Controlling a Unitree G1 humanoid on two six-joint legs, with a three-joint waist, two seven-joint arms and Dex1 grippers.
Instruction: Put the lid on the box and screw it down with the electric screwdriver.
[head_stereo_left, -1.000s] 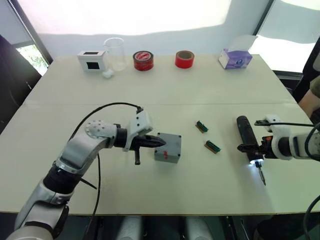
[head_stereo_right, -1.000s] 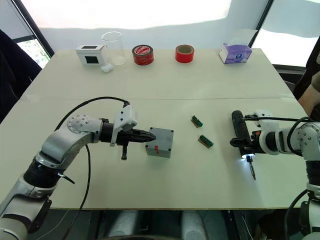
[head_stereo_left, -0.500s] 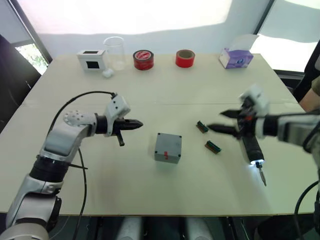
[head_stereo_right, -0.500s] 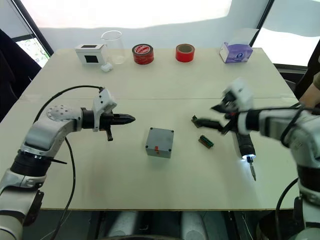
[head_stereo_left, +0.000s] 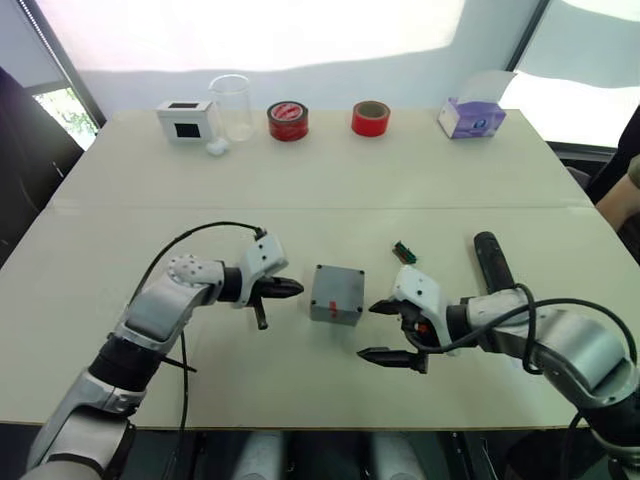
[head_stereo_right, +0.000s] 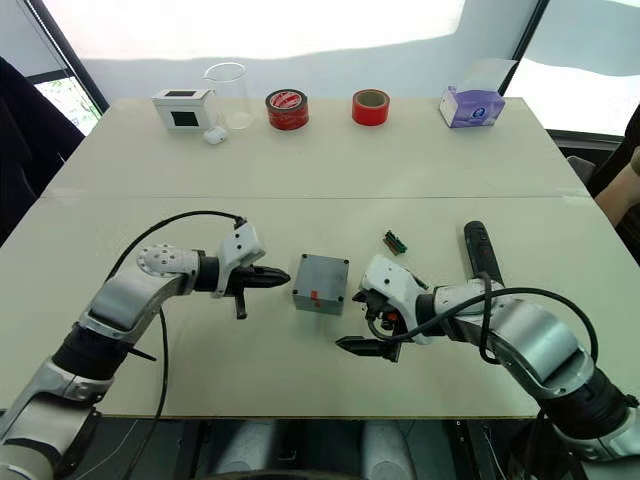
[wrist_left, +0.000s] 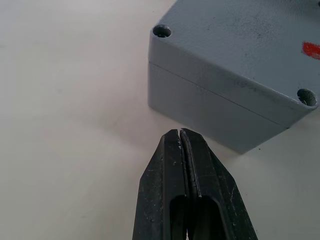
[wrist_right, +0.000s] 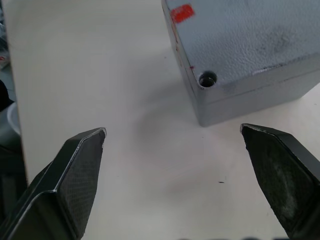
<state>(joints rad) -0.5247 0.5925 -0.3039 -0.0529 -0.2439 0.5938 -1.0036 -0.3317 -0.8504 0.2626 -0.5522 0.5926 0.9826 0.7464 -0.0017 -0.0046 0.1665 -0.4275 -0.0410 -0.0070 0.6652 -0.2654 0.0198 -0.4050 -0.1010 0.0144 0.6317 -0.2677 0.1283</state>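
**Lid seated, screws not yet driven**

The table is matte cream. Mid-table sits the box, grey pebbled plastic, with the lid on it along a thin seam; the two visible corner holes look empty. The screwdriver, a black cylinder, lies apart, unheld. Left gripper pinched closed, empty, beside the box; right gripper spread wide, empty.

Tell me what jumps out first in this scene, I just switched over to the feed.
The grey box sits mid-table with its lid already on, flanked by both arms: the left pincer shut and pointing at its left side, the right pincer wide open just off its right. The electric screwdriver lies unheld on the table further right, behind the right arm.
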